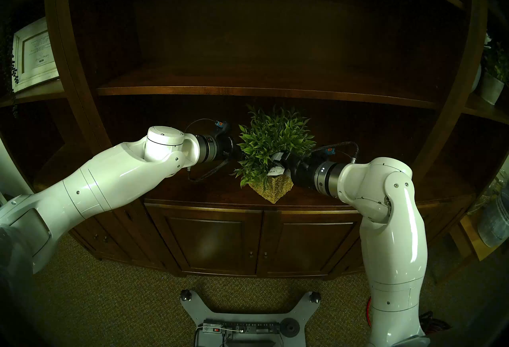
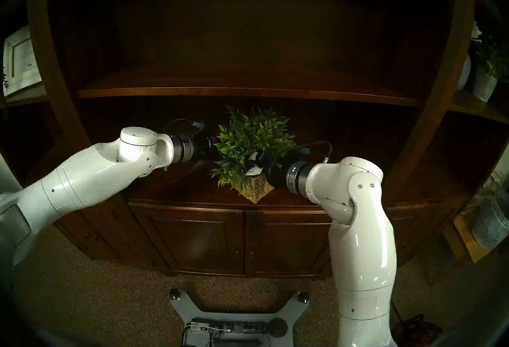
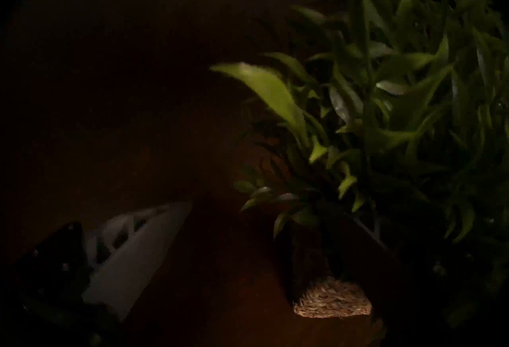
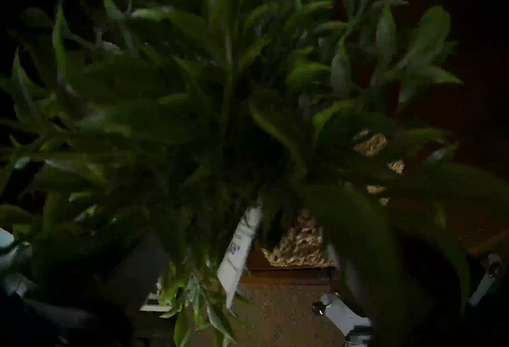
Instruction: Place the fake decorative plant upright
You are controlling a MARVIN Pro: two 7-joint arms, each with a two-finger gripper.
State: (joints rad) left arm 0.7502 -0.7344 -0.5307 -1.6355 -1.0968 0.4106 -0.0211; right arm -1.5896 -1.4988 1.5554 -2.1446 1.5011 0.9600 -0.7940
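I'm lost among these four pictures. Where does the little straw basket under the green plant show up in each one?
Head left: straw basket, centre, on the shelf.
Head right: basket, centre.
Left wrist: bottom, right of centre.
Right wrist: low centre, behind leaves.
Shared landmark: the white paper tag beside it.

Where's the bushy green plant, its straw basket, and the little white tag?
fake decorative plant (image 1: pixel 272 142), head left view, on the leafy ball.
straw basket (image 1: pixel 275 189), head left view, on its woven side.
white tag (image 4: pixel 238 250), right wrist view, on the paper.
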